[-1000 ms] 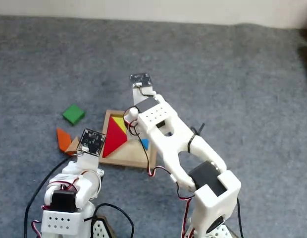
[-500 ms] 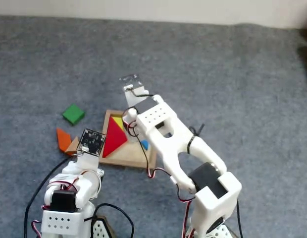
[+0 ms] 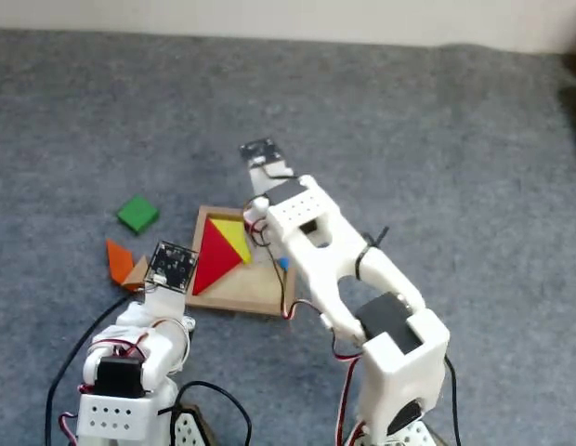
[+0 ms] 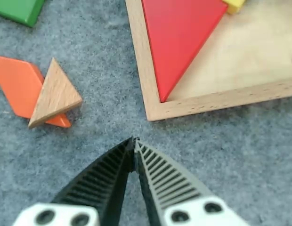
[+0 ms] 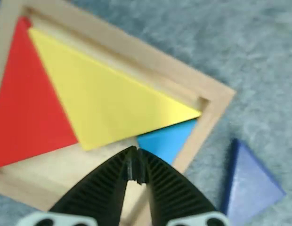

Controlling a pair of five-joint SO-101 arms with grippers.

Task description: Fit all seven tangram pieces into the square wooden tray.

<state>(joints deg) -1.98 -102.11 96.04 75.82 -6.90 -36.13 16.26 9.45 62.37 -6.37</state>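
The square wooden tray (image 3: 234,295) lies between the two arms and holds a red triangle (image 3: 210,257) and a yellow triangle (image 3: 234,237). A light blue piece (image 5: 167,140) sits in the tray against the yellow triangle (image 5: 108,99). My right gripper (image 5: 135,154) hangs shut and empty over the tray, by the light blue piece. A dark blue triangle (image 5: 249,188) lies on the carpet just outside the tray rim (image 5: 136,52). My left gripper (image 4: 134,141) is shut and empty above the carpet near a tray corner (image 4: 153,110). A wooden triangle (image 4: 54,94) overlaps an orange parallelogram (image 4: 14,84).
A green square (image 3: 137,214) lies on the grey carpet left of the tray, beyond the orange parallelogram (image 3: 117,259) and wooden triangle (image 3: 137,272). The right arm's body (image 3: 311,242) covers the tray's right side. Open carpet stretches to the back and right.
The right arm's wrist swung a little right, and its body shifted slightly right, uncovering more of the yellow triangle. The left arm kept still.
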